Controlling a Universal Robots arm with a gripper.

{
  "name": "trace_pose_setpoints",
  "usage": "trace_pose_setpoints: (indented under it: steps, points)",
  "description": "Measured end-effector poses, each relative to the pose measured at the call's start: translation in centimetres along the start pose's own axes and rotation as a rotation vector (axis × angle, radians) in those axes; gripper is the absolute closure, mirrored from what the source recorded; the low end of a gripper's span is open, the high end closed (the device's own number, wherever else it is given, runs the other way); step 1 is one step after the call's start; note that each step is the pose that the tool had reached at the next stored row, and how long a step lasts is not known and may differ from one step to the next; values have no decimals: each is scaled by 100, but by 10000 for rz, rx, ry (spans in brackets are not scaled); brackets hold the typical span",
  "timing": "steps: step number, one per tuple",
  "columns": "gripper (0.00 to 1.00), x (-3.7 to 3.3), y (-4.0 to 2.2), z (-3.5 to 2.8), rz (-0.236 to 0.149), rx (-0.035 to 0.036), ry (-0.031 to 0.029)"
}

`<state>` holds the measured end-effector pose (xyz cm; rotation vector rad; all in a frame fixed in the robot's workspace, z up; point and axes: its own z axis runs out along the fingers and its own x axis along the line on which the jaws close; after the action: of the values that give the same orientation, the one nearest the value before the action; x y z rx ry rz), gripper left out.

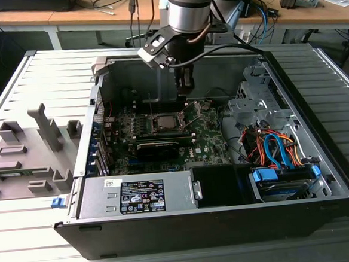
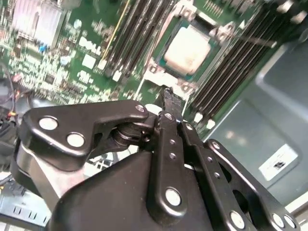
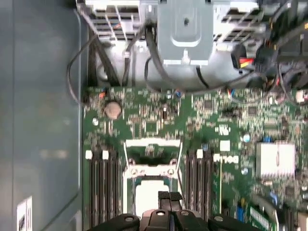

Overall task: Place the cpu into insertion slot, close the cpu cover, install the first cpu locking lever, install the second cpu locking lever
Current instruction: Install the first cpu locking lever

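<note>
Gripper [image 1: 185, 92]: fingers pressed together, nothing pinched; positioned above green board [image 1: 208, 137], upper centre of exterior view. Cpu [image 1: 165, 123]: seated in insertion slot [image 1: 154, 124], frame centre, lower left of gripper.

Seated in the insertion slot [image 2: 162, 43], mid circuit board [image 3: 144, 120]: the cpu [image 2: 187, 45]. Flanking the slot on two sides: memory slots [image 3: 103, 187]. Just above the slot's edge: the gripper [image 2: 168, 96]. Along the case's [image 1: 336, 173] near wall: power supply [image 1: 137, 193], then drive bay [image 1: 286, 180] toward the exterior view's right.
</note>
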<state>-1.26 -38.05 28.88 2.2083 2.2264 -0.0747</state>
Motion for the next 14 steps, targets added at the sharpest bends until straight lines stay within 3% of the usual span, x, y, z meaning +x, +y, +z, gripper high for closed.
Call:
trace_pose_setpoints:
  steps: [1,4,8,9,12,14]
  points:
    - [89,-1,98,-2,-1,26,16]
    - [89,-2,291,3,-7,94,80]
    - [89,10,569,22,-66,213,109]
    - [89,17,636,52,-98,221,105]
    - [89,36,664,156,-619,205,84]
    - [89,61,665,193,-795,201,73]
